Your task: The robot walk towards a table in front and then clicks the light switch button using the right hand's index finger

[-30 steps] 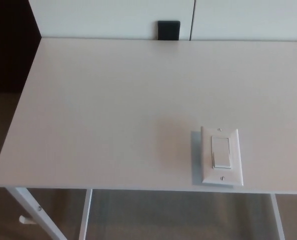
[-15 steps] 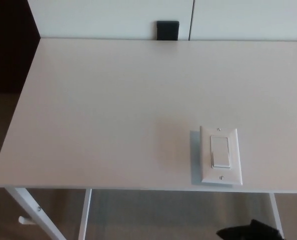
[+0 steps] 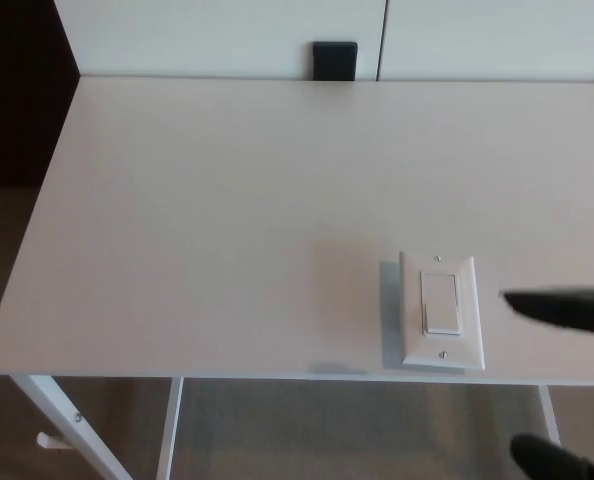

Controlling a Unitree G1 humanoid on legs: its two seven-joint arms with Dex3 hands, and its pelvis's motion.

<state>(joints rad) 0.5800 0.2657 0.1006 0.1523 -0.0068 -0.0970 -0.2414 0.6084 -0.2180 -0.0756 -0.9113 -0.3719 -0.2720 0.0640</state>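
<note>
White tabletop (image 3: 227,220) fills my feed, a plain pale surface on white legs, with white wall panels behind it and a small black block (image 3: 335,60) sitting right at the far edge. I see the light switch (image 3: 442,310) lying flat near the front edge of the table, right of centre, a white plate with a rocker button in its middle and a screw above and below. Now I have the right hand (image 3: 567,310) coming in from the right side, a dark blurred finger stretched out level with the rocker, its tip just beside the plate's right edge and not touching it. Another dark part of that hand shows low in the bottom right corner, below the table edge. From what I get, one finger is extended and held apart from the rest, holding nothing. My left hand is nowhere on screen.
</note>
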